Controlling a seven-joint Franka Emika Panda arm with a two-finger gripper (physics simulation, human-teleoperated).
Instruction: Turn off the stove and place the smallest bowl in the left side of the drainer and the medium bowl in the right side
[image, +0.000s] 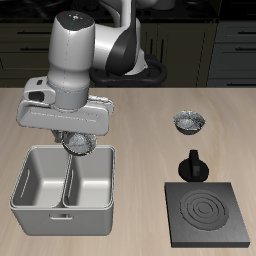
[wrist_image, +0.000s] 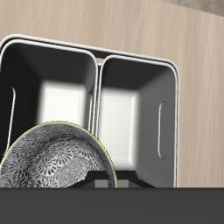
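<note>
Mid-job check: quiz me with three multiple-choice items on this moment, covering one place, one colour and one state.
1. Where is the carried bowl?
A. Above the drainer's back rim
B. On the stove
C. Beside the knob

2. What colour is the stove's coil?
A. Glowing red
B. Dark
C. White

3. What is in the drainer's compartments?
A. Nothing in either
B. A bowl in one
C. A bowl in each

Answers:
1. A: the carried bowl hangs under the arm at the back rim of the drainer.
2. B: the coil shows dark rings with no red.
3. A: the wrist view shows bare floors in both compartments.
</note>
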